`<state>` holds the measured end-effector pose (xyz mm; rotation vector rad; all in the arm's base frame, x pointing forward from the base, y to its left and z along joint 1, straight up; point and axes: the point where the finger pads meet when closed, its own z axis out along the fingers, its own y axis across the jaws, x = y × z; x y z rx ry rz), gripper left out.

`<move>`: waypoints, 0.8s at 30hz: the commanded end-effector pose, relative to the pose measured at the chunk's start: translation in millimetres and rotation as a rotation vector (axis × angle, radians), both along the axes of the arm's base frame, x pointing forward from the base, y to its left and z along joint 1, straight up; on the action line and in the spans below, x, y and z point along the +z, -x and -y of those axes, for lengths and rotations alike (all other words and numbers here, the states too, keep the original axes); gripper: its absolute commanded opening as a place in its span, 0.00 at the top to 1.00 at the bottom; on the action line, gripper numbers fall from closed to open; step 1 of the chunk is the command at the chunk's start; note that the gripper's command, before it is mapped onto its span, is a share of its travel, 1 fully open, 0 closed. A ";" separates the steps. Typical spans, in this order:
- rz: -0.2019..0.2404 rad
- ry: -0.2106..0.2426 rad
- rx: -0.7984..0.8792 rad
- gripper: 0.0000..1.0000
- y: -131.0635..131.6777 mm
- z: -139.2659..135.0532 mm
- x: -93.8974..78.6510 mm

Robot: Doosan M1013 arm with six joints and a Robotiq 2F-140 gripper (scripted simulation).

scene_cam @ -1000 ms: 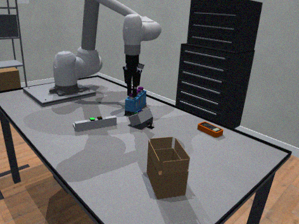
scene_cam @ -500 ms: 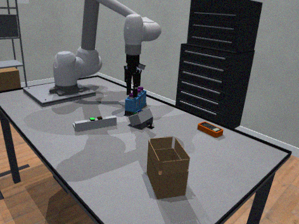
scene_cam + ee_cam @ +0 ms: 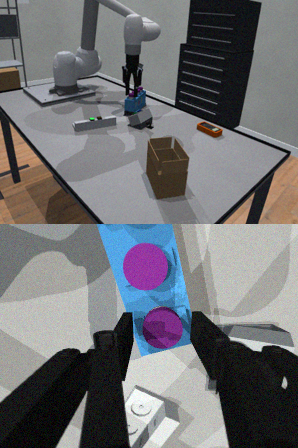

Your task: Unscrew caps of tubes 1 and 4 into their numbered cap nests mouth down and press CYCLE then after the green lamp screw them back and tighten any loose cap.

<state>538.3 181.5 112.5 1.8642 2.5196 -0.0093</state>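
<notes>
The blue decapping station [image 3: 135,101] stands mid-table with purple caps on its tubes. My gripper [image 3: 134,85] hangs straight down over it. In the wrist view, the gripper [image 3: 162,331] straddles the purple cap [image 3: 162,327] at the end of the blue rack [image 3: 150,289]. The fingers are open, with a small gap on each side of the cap, which sits on its tube. A second purple cap [image 3: 145,266] sits on the neighbouring tube. The cap tray [image 3: 95,123] lies to the left, with a green spot [image 3: 91,119] and a dark spot on top. The grey key housing [image 3: 140,118] stands in front of the station.
An open cardboard box [image 3: 167,166] stands near the front of the table. An orange meter [image 3: 209,129] lies at the right. A black drawer cabinet [image 3: 218,60] stands behind the table. A light block with round recesses [image 3: 145,414] shows below my fingers.
</notes>
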 end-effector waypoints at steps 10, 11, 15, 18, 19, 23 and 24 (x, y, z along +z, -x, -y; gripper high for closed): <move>-0.004 -0.007 0.501 0.59 -0.4 -0.1 0.6; -0.004 -0.007 0.501 0.59 -0.4 -0.1 0.6; -0.005 -0.006 0.661 0.59 -0.4 -0.1 0.6; -0.005 -0.006 0.781 0.59 -0.4 -0.1 0.6; -0.005 -0.006 0.788 0.59 -0.4 -0.1 0.6; -0.005 -0.006 0.788 0.59 -0.4 -0.1 0.6; -0.005 -0.006 0.788 0.59 -0.4 -0.1 0.6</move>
